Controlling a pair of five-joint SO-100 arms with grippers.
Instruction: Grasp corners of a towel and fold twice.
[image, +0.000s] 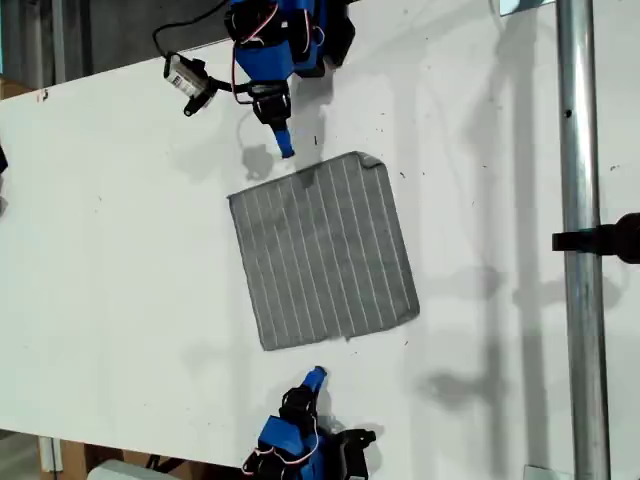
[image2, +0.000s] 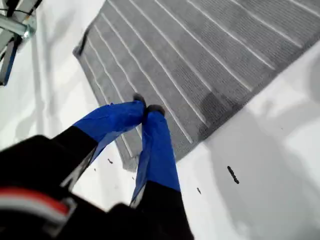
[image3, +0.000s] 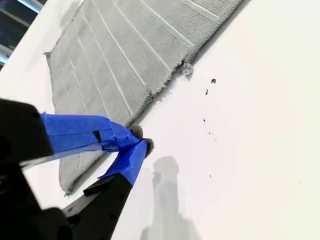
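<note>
The grey striped towel (image: 325, 250) lies flat in the middle of the white table (image: 120, 280). Its corner (image: 372, 160) towards the exterior view's upper right is slightly turned up. My first gripper (image: 284, 150) hangs shut and empty just off the towel's far edge in the exterior view. In the first wrist view, the first gripper (image2: 147, 106) has its tips above the towel (image2: 200, 55) near its edge. My second gripper (image: 316, 376) is shut and empty a little short of the towel's near edge. The second wrist view shows the second gripper (image3: 141, 138) beside the towel (image3: 115, 55).
A metal pole (image: 580, 250) with a black clamp (image: 600, 241) runs down the exterior view's right side. A small white device (image: 188, 80) on a cable lies beside the first arm's base. Small dark specks (image3: 213, 80) mark the table.
</note>
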